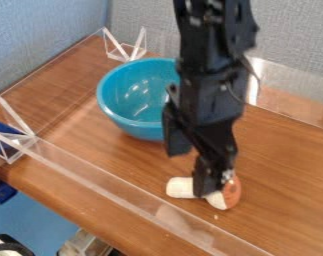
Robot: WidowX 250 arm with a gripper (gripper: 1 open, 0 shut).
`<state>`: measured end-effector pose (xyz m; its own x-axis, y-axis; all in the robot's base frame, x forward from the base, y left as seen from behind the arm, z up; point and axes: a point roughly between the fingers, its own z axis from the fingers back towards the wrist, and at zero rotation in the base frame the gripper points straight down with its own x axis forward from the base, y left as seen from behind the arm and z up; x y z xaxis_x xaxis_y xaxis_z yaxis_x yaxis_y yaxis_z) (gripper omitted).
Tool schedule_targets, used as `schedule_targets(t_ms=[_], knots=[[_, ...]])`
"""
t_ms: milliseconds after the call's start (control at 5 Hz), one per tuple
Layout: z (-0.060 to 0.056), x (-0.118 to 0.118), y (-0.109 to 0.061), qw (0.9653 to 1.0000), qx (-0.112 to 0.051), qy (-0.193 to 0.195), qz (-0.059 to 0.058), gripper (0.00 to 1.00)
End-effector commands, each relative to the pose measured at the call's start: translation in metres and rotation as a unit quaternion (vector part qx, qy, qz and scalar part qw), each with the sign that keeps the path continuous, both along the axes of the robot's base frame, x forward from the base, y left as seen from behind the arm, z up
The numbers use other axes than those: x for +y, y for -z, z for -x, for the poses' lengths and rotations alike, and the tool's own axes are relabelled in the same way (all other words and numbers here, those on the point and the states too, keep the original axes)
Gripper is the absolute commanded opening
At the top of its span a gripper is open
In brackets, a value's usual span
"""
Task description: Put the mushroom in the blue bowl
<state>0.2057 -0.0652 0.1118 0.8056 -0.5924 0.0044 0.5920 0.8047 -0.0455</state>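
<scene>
At far left, past the near edge of the wooden tabletop [124,178], a dark blue thing [1,190], too cropped to name. Along the left and near edges, a clear low wall [130,205] with white wire-like brackets [14,140]. Left of the arm, upright, the blue bowl [130,98]; inside, only blue wall visible, right part hidden. To the right and nearer, the mushroom [215,192] on the tabletop, partly behind the pincer [204,180], with fingers apart around or above it; exactly which, impossible to tell.

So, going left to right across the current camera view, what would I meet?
Blue thing, bowl, mushroom. The arm overlaps the bowl and mushroom, so I leave it out.
</scene>
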Motion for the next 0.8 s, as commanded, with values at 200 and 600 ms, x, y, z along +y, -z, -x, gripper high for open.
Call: schedule_targets(t_ms=[200, 600], knots=[[-0.004, -0.009, 0.023, 0.9986, -0.009, 0.053, 0.001, 1.00], [-0.004, -0.010, 0.046, 0.9976, 0.008, 0.068, -0.003, 1.00]])
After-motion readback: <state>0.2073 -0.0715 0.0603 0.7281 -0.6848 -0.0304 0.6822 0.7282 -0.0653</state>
